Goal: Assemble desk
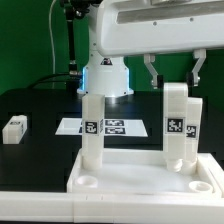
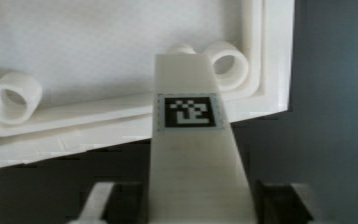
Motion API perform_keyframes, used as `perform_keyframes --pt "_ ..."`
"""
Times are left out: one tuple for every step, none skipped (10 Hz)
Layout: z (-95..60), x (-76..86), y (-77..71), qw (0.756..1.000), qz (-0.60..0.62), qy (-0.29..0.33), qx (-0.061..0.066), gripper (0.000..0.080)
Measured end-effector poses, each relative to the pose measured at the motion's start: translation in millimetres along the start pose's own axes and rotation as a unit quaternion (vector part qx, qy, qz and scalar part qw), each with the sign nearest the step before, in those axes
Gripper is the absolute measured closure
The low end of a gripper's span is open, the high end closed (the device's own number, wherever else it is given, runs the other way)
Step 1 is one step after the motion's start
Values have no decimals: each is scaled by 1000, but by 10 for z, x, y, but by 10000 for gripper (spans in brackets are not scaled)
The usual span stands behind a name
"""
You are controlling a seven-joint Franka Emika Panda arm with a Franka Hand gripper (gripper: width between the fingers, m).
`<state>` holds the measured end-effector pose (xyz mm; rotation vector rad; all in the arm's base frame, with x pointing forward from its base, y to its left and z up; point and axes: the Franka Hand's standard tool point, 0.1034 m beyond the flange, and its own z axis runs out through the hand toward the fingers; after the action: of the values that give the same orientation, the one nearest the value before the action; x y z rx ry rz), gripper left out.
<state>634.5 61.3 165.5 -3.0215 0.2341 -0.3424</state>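
White desk panel point(image 1: 150, 182) fills the lower frame of the exterior view, rim up, on the black tabletop point(image 1: 35, 108). Left of centre, a standing leg point(image 1: 92, 125) rises upright from the panel's far edge. Right of centre, the hand point(image 1: 174, 84) is closed from above on the held leg point(image 1: 175, 120), upright, its free end near a corner socket point(image 2: 224, 65). At mid-left lies a loose leg point(image 1: 15, 127); the marker board point(image 1: 112, 127) lies behind the panel.

The tool point(image 2: 194, 203) grips a white marker-tagged leg point(image 2: 194, 160) in front of the tabletop point(image 2: 87, 40) and its two sockets point(image 2: 12, 100).
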Motion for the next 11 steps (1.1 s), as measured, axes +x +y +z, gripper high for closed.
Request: perform_keyframes --pt "6 45 -97 1000 -23 3 1 515" --pt "24 79 -122 1000 -31 5 2 515" --pt "29 65 -104 1000 -30 3 1 515" --pt "34 63 -105 1000 -30 3 1 515" --pt "36 62 -104 1000 -30 3 1 515" --pt "37 61 -104 1000 -30 3 1 515" --pt "42 59 -104 1000 -30 2 0 515" --pt "64 72 -139 999 -52 6 -5 515" --pt "86 83 -251 997 -74 17 -12 515" --pt "86 72 -334 996 -87 17 -14 515" --pt "90 73 -322 996 -84 16 -13 515"
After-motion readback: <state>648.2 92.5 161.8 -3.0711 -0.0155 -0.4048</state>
